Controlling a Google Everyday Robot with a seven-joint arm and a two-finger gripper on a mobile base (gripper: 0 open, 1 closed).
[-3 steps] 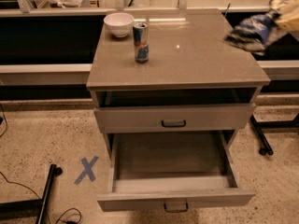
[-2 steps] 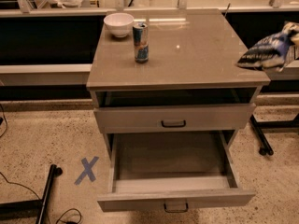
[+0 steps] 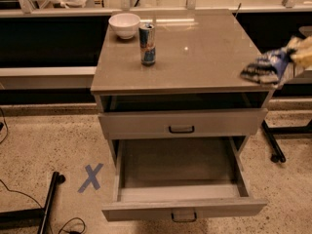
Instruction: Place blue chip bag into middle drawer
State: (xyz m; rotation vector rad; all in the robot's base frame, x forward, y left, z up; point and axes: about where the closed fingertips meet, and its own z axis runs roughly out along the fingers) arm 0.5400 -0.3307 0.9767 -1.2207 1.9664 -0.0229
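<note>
The blue chip bag (image 3: 265, 67) is a crumpled dark-blue foil bag with white print. It hangs in the air over the right front corner of the cabinet top (image 3: 204, 57). My gripper (image 3: 288, 57) comes in from the right edge of the view and is shut on the bag's right end. The middle drawer (image 3: 185, 208) is the lower handled drawer. It is pulled wide open below and to the left of the bag, and its grey inside (image 3: 178, 165) holds nothing. The drawer above it (image 3: 181, 123) is closed.
A blue-and-silver drink can (image 3: 147, 44) and a white bowl (image 3: 125, 24) stand at the back left of the cabinet top. A blue tape X (image 3: 90, 177) marks the floor at the left. Black stand legs lie at lower left (image 3: 48, 204) and at the right (image 3: 272, 143).
My gripper has carried the blue chip bag downward and toward the front, from over the back right of the cabinet top to its right front corner. The drawers have not moved.
</note>
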